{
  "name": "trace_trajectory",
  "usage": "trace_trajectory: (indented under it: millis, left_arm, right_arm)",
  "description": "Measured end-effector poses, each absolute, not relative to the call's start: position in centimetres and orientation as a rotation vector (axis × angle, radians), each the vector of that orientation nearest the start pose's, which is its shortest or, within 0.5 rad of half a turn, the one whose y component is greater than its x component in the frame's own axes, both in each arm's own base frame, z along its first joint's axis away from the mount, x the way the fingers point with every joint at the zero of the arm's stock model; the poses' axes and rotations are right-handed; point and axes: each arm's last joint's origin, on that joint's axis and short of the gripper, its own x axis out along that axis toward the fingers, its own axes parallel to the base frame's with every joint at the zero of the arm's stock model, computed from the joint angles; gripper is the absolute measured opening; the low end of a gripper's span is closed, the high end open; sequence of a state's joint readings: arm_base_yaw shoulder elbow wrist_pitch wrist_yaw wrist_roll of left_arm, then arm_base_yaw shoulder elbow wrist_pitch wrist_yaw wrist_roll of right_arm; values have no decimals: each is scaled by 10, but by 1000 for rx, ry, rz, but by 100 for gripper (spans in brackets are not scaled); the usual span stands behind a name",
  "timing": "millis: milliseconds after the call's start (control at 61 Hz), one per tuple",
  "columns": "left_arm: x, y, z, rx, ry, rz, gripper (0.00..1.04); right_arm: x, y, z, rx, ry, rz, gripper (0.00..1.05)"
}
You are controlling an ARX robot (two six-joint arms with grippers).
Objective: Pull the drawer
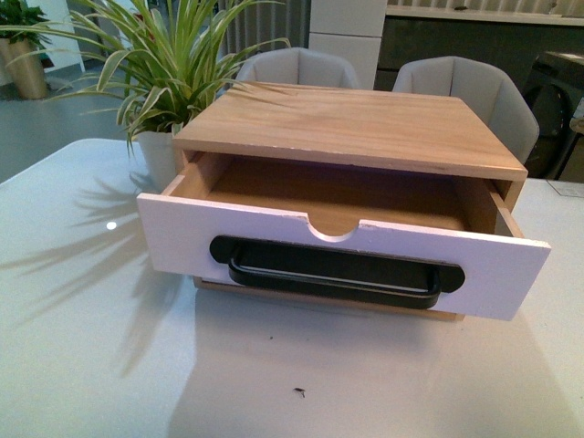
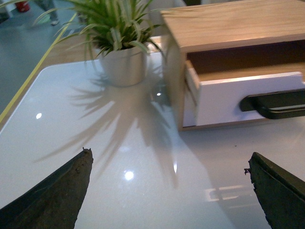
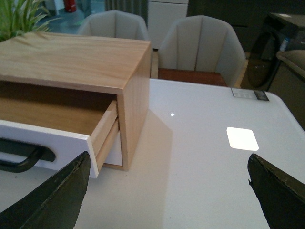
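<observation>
The drawer (image 1: 182,239), white-fronted with a long black bar handle (image 1: 336,272) and a semicircular notch in its top edge, stands pulled partway out of the wooden cabinet (image 1: 365,123); its wooden inside is bare. The left wrist view has the drawer (image 2: 224,98) ahead and to the side, and my left gripper (image 2: 169,164) is open over bare table, well short of it. My right gripper (image 3: 169,164) is open over the table beside the cabinet's side wall, with the drawer (image 3: 52,138) off to one side. Neither gripper shows in the front view.
A potted spider plant (image 1: 155,64) in a white pot stands at the cabinet's back left, on the white glossy table (image 1: 82,365). Two grey chairs (image 1: 474,87) stand behind the table. A lower white front without a handle (image 3: 113,153) shows under the drawer.
</observation>
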State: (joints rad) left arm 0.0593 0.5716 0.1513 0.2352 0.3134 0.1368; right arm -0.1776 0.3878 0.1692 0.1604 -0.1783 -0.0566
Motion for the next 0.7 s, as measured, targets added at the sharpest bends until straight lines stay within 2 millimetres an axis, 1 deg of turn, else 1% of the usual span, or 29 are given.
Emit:
trace_trajectory:
  millis: [33, 98, 230, 246, 295, 311, 361, 377, 410, 426, 475, 492, 525, 590, 607, 689, 705]
  left_arm:
    - [135, 4, 182, 62, 159, -227, 97]
    - [128, 6, 181, 18, 155, -184, 97]
    - [126, 6, 183, 4, 145, -180, 97]
    - [126, 6, 183, 4, 144, -180, 97]
    - [126, 6, 183, 3, 144, -176, 97]
    - [126, 6, 183, 5, 137, -167, 97]
    - [126, 3, 180, 14, 58, -64, 87]
    - [125, 3, 180, 14, 47, -52, 85]
    - [124, 1, 179, 13, 18, -21, 78]
    - [123, 1, 179, 13, 14, -17, 76]
    - [122, 1, 179, 10, 1, 0, 65]
    - [121, 1, 179, 10, 1, 2, 64]
    - [120, 1, 178, 9, 0, 5, 56]
    - [119, 0, 176, 8, 0, 3, 44]
    - [118, 0, 175, 8, -3, 2, 42]
    - [116, 0, 170, 6, -9, 3, 24]
    - [116, 0, 170, 6, -10, 2, 19]
  right_arm:
    - [117, -18, 201, 3, 56, -11, 96]
    - [114, -19, 200, 54, 50, -19, 96]
    - [114, -19, 200, 76, 46, -18, 96]
    - [114, -19, 200, 74, 43, -15, 95]
    - [113, -18, 199, 42, 11, -12, 85]
    - [113, -18, 198, 40, 11, -11, 84]
    - [111, -16, 195, 26, 3, -7, 73]
    - [111, -15, 194, 25, 3, -8, 71]
    - [111, -14, 192, 21, 4, -11, 64]
    - [111, -14, 191, 19, 5, -10, 63]
    - [110, -12, 188, 12, 5, -8, 52]
    - [110, -12, 187, 11, 6, -11, 50]
    - [109, -8, 186, 10, 6, -39, 43]
    - [107, -2, 184, 7, 7, -12, 31]
    - [106, -2, 183, 7, 14, -8, 29]
    - [99, -1, 179, 4, 10, -7, 12]
    - [98, -1, 179, 4, 4, -7, 6]
